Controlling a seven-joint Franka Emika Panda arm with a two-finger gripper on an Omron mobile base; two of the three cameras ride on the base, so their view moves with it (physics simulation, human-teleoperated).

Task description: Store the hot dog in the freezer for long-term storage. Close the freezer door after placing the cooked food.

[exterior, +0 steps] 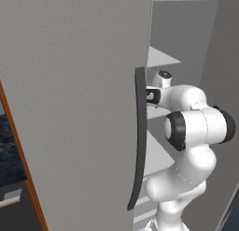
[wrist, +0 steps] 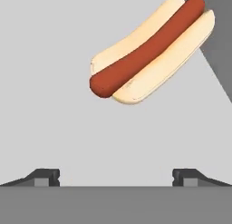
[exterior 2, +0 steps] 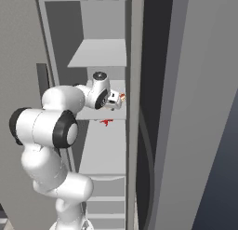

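Lying flat on a light-grey shelf [wrist: 54, 105] inside the freezer [exterior 2: 100, 52], one hot dog [wrist: 152, 51] runs diagonally in the hand view, long axis lower left to upper right, sausage up. Two fingers [wrist: 45, 177] stand wide apart, empty, short of it. Freezer door [exterior: 70, 108] open, one dark handle [exterior: 138, 141].

glossy white rounded arm segments, black bands at joints; claw [wrist: 116, 175] tips small, dark grey, wedge-shaped.

Hot dog [wrist: 152, 51] lies diagonally on the light-grey freezer shelf [wrist: 54, 82], sausage up (tan bun, reddish-brown sausage). Fingers [wrist: 46, 177] spread wide at the bottom, nothing between them, well clear of it.
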